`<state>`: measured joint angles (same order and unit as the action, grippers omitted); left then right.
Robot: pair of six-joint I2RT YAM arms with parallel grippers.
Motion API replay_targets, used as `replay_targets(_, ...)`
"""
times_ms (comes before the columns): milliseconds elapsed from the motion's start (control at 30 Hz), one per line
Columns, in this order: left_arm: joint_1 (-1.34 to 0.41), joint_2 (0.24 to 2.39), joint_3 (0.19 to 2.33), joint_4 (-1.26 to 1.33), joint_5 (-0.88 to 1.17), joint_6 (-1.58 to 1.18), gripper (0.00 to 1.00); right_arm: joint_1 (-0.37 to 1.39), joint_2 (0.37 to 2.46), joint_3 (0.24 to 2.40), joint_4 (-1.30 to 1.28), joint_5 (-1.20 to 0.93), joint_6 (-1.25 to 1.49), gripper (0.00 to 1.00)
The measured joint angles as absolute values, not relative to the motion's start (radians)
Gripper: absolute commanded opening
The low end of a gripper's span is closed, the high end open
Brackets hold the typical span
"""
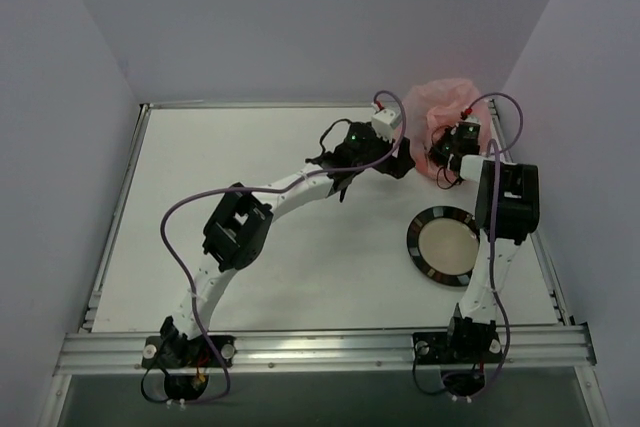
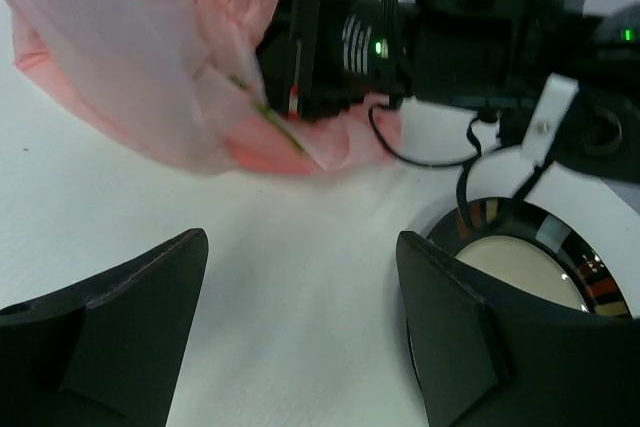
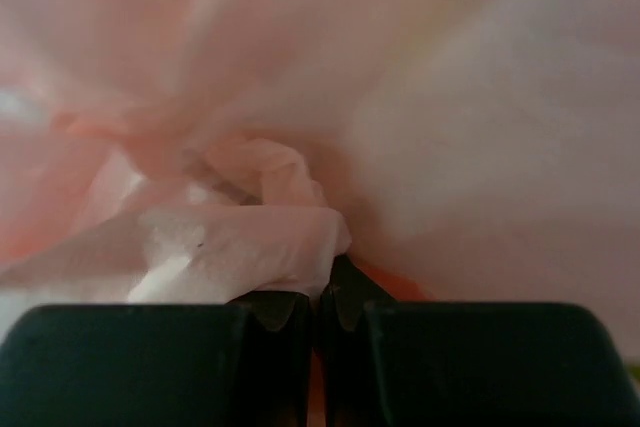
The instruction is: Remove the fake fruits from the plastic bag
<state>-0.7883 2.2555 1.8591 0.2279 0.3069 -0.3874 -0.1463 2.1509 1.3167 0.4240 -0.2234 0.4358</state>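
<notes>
progress: nothing out yet | plastic bag at far-right of table, fake fruits judged all inside | plate holds no fruit | right gripper clenched on bag film | left gripper spread, empty, just beside bag | left to do: every fruit

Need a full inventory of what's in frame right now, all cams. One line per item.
plastic bag: 1, translucent pink, far right corner of the table
plate: 1, black rim and pale centre, right side of the table, nearer than the bag
fake fruits: none identifiable; bag contents hidden
table: 1, white, under everything
rail: 1, silver, along the near edge
cables: purple, looping along both arms
left arm: white and black, stretched toward the bag; left pincer open, empty, over bare table
right arm: white and black, at the bag; right pincer shut on the bag's film
</notes>
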Motion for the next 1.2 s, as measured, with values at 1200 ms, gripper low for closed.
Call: replay_targets(1200,-0.744,2.71,2.45,0.139,0.555,-0.499,0.81,-0.149,1.695,0.702,0.83,-0.484,0.637,0.0)
